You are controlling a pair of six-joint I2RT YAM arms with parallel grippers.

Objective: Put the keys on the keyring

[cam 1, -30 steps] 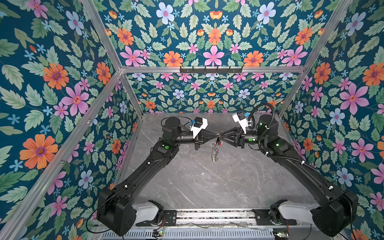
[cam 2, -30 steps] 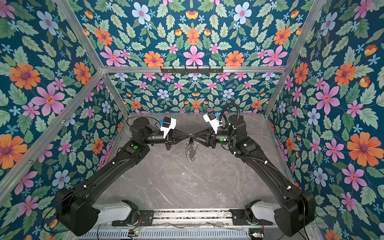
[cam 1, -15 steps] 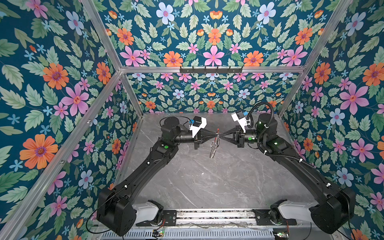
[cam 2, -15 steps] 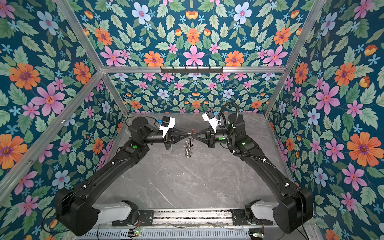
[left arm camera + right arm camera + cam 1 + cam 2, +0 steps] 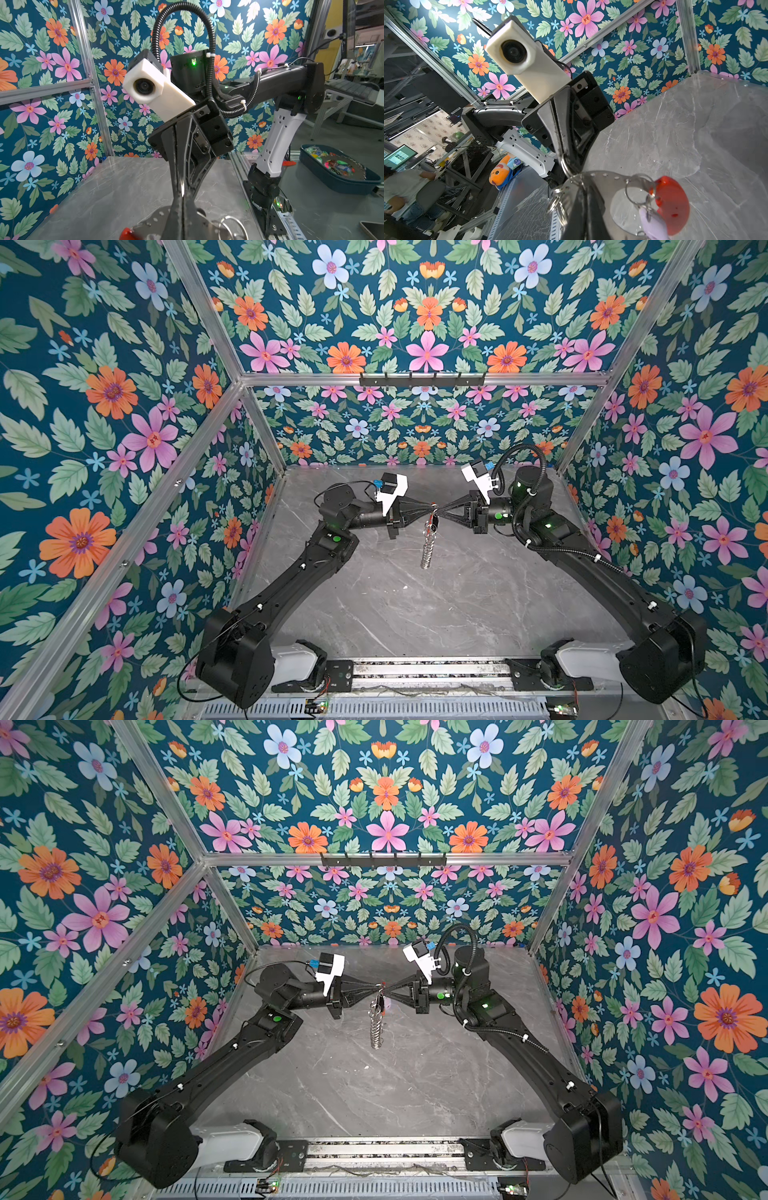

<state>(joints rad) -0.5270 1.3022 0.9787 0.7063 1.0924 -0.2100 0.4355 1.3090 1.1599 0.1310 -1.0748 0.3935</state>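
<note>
holding the keyring (image 5: pixel 604 174) aloft between two tips meeting nose to nose. left gripper (image 5: pixel 571 173) pressed shut on the perforated metal band. right gripper (image 5: pixel 182 200) closed as well, seemingly pinching the same band just beside the left tip. all of it well above the table (image 5: pixel 457 593), with a string of small silver rings (image 5: pixel 427 549) dangling straight below both tips. lilac key (image 5: pixel 654 227) hanging close under the right gripper, touching the red section (image 5: pixel 672 204). black key (image 5: pixel 378 1004) only a dark blur just below the tips in a top view. cannot tell whether either key's tiny ring is truly threaded onto the band. to do this step well: grip firmly with one tip and ease only the other. slide along the band rather than pulling apart. avoid twisting, to stop the dangling rings swinging into the opening. check the lilac key's ring before letting go.
</note>
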